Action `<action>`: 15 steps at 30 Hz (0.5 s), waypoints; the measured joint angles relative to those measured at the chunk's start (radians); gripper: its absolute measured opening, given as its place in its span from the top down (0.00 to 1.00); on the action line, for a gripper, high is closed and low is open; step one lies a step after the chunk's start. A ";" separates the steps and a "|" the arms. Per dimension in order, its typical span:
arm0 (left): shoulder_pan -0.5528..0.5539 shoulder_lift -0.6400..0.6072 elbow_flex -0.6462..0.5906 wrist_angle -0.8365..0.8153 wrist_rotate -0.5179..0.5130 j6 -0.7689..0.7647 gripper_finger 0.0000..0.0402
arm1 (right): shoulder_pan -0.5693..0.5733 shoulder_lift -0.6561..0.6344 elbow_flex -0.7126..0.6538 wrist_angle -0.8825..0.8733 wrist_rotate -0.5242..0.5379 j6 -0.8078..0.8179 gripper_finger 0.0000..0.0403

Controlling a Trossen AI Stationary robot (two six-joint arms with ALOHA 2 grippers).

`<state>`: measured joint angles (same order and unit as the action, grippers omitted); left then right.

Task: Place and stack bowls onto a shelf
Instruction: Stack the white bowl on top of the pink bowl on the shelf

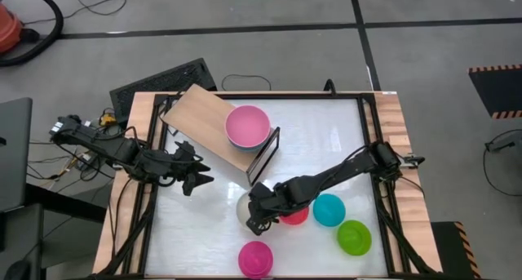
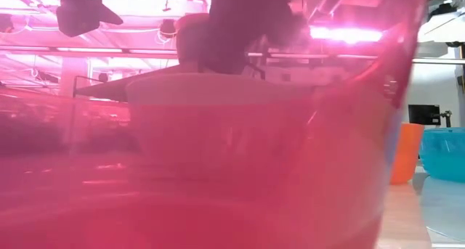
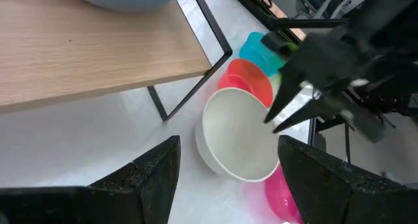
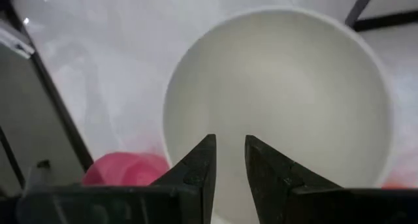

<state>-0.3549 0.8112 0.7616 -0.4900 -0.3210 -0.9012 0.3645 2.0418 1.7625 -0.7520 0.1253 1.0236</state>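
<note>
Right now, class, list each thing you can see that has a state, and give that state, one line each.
white bowl: upright on the table, empty
right pincer: over the white bowl's rim, fingers narrowly apart
left pincer: open, empty, beside the shelf
shelf: holds a bowl stack
pink bowl: top of the stack
magenta bowl: loose on the table

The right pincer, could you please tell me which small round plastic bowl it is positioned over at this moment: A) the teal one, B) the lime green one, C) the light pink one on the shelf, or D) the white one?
D: the right pincer hangs over the small round white plastic bowl, whose pale inside fills the right wrist view beyond its narrowly parted fingers.
</note>
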 joint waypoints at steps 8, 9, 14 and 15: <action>0.000 0.000 0.000 0.001 0.025 0.003 0.40 | -0.006 -0.003 0.212 -0.561 0.129 -0.041 0.73; 0.000 0.000 0.000 0.001 0.027 0.005 0.40 | -0.007 -0.003 0.216 -0.590 0.141 -0.058 0.73; 0.000 0.000 0.000 0.001 0.025 0.007 0.40 | -0.023 -0.003 0.199 -0.573 0.057 -0.134 0.65; 0.000 0.000 0.000 0.001 0.025 0.007 0.40 | -0.029 0.005 0.192 -0.556 0.031 -0.148 0.62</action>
<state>-0.3550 0.8112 0.7616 -0.4892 -0.2962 -0.8940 0.3353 2.0467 1.9541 -1.3084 0.1566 0.8760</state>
